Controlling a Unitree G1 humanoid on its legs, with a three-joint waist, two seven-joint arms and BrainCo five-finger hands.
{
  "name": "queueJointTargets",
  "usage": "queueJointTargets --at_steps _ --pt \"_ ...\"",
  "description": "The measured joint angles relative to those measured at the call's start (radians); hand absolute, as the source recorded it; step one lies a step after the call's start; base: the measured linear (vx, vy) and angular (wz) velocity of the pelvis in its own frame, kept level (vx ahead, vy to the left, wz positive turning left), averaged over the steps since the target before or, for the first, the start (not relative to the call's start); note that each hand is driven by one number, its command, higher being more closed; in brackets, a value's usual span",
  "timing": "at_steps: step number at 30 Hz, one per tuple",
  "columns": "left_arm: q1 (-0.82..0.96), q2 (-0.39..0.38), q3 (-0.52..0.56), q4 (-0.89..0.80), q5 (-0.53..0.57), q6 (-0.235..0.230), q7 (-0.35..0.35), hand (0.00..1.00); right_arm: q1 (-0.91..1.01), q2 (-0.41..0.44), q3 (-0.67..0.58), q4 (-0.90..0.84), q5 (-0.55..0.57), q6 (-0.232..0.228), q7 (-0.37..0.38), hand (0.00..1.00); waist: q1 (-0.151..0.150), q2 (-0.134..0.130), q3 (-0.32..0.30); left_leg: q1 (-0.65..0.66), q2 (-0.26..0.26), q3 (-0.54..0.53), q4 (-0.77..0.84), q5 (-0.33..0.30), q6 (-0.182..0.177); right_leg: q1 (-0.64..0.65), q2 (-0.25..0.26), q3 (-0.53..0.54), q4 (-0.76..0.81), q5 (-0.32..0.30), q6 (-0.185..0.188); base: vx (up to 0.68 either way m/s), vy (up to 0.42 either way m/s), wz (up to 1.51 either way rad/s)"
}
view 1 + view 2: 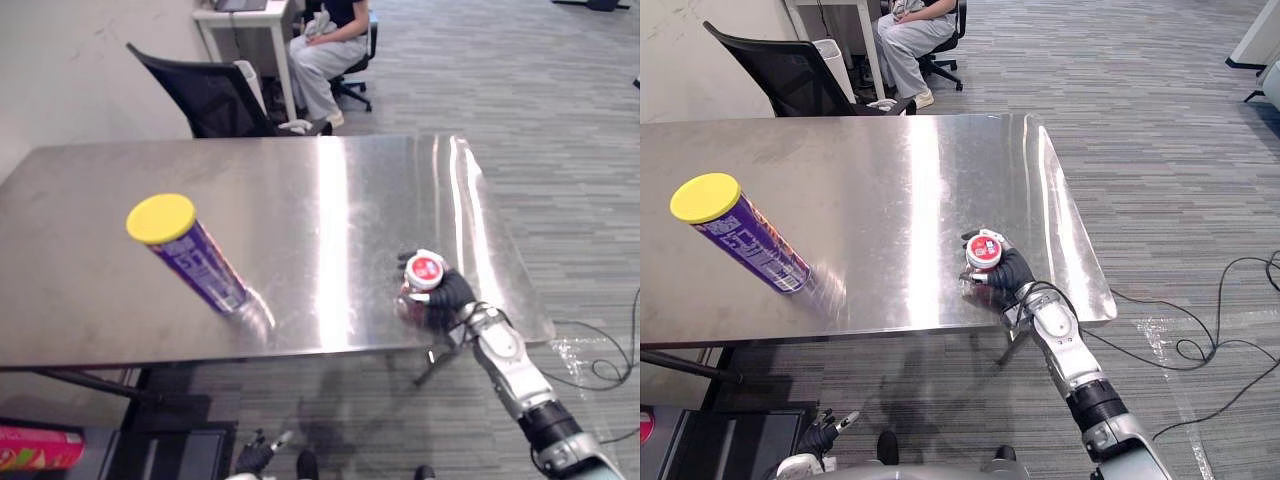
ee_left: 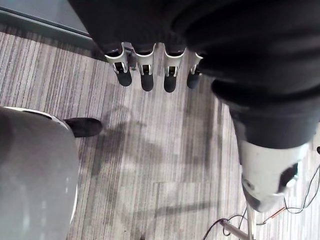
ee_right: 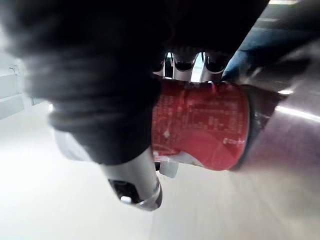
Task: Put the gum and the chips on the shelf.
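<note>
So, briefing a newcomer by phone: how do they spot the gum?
On the shiny steel table, look near the front edge on the robot's right. There the right hand curls round a short red tub with a red-and-white lid; the purple yellow-lidded chips can is much taller.

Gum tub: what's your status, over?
Right hand curled round gum tub, near table edge. Left hand open, low. Chips can stands untouched; nothing blocking.

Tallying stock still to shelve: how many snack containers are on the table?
2. The chips can stands on the left part of the table; the gum tub sits near its front right edge, the right hand curled round it. None seems hidden.
</note>
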Motion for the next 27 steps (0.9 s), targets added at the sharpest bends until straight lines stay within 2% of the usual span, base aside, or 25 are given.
queueJointTargets --at_steps 6,16,19,27 --pt "-0.002 0.001 -0.009 -0.001 0.000 0.001 0.000 0.00 -0.021 0.035 0.001 0.034 -0.001 -0.007 -0.004 1.00 0.001 0.000 0.001 0.000 0.000 -0.001 -0.002 0.000 0.000 0.001 0.000 -0.002 -0.001 0.000 0.000 0.00 0.000 0.00" --pt "-0.006 0.001 -0.018 -0.002 0.000 0.001 0.001 0.00 -0.021 0.036 0.009 0.026 -0.001 -0.013 -0.039 1.00 0.001 -0.001 0.001 0.000 0.001 0.000 -0.002 0.000 0.000 0.002 0.000 -0.002 -0.001 0.000 0.000 0.00 0.000 0.00" --pt "-0.006 0.000 -0.017 -0.009 0.000 0.000 0.003 0.00 -0.020 0.036 -0.003 -0.026 -0.001 0.004 -0.061 1.00 0.001 -0.001 0.001 0.000 0.002 0.008 0.000 -0.001 -0.001 -0.001 0.001 0.006 -0.003 0.004 -0.006 0.00 0.000 -0.06" --pt "0.005 -0.003 0.010 -0.022 0.031 -0.011 0.003 0.00 0.008 0.013 -0.095 -0.285 0.007 0.005 -0.055 1.00 -0.006 -0.003 0.002 0.002 0.003 0.013 0.000 -0.001 -0.001 -0.004 0.002 0.014 -0.002 0.008 -0.010 0.00 0.000 -0.02"
